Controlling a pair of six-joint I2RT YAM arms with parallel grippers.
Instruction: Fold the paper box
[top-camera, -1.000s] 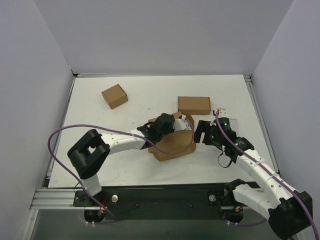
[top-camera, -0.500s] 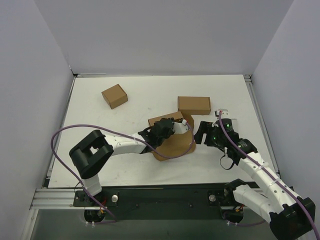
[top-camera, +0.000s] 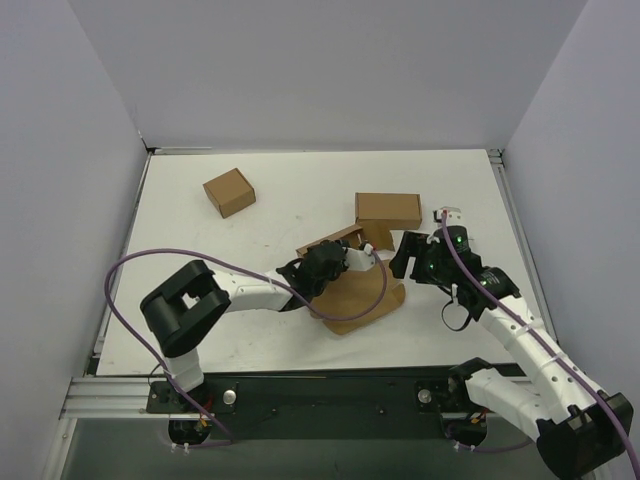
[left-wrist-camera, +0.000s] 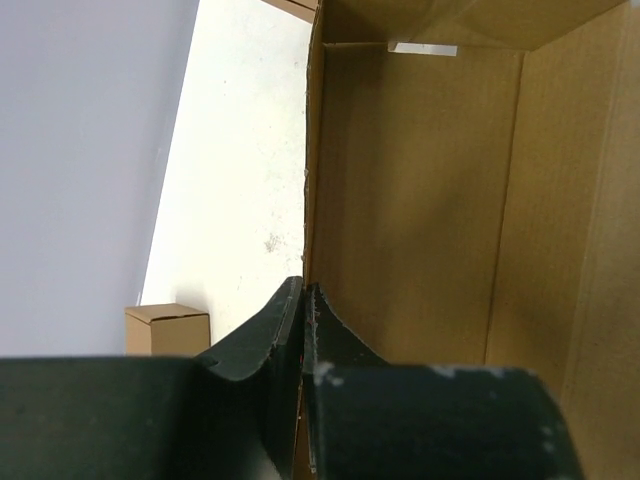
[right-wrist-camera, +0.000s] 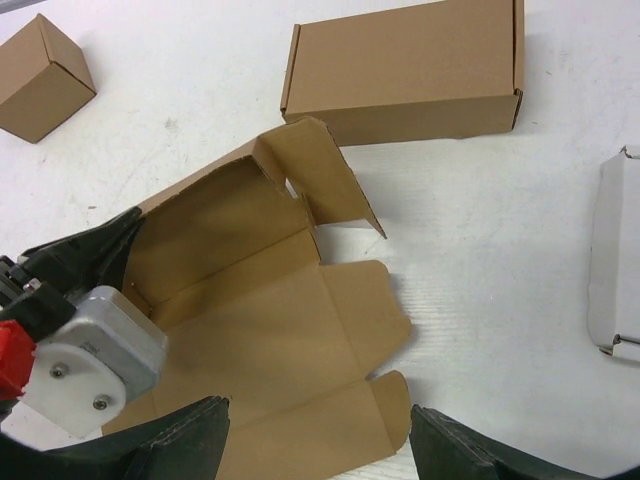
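1. Top external view. You see the paper box (top-camera: 365, 295) near the middle of the table, between the two arms and only partly formed.
   - Its wall at the 11 o'clock edge stands up, while the base and the panels toward 5 o'clock lie flat.
   - The left gripper (top-camera: 348, 260) is on that raised wall.
   - The right gripper (top-camera: 406, 258) hangs just beside the 3 o'clock edge, clear of the card.
   - A closed oblong box (top-camera: 388, 210) sits at 1 o'clock of it, and a small squarish carton (top-camera: 229, 192) lies well apart at 10 o'clock.

2. Left wrist view. The left gripper's jaws are pinched narrow on the top edge of the upright wall, with the card caught between them.
   - Beyond the fingers (left-wrist-camera: 255, 345) you look into a brown trough of creased panels.
   - A further panel folds up across the trough at 12 o'clock.

3. Right wrist view. The right gripper's fingers (right-wrist-camera: 170, 445) are spread wide at 7 and 5 o'clock of the frame and hold nothing.
   - The card is plain, thin and brown, die-cut with crisp creases.
   - One side flap stands tilted at 12 o'clock of the sheet.
   - Two rounded tabs lie flat at 3 and 5 o'clock.
   - A pale grey case (right-wrist-camera: 615, 260) lies at the frame's 3 o'clock edge.

4. Progress, as a judgement. You are at an early stage, with one wall and one flap up. The remaining walls, the tabs and the lid are yet to be folded.
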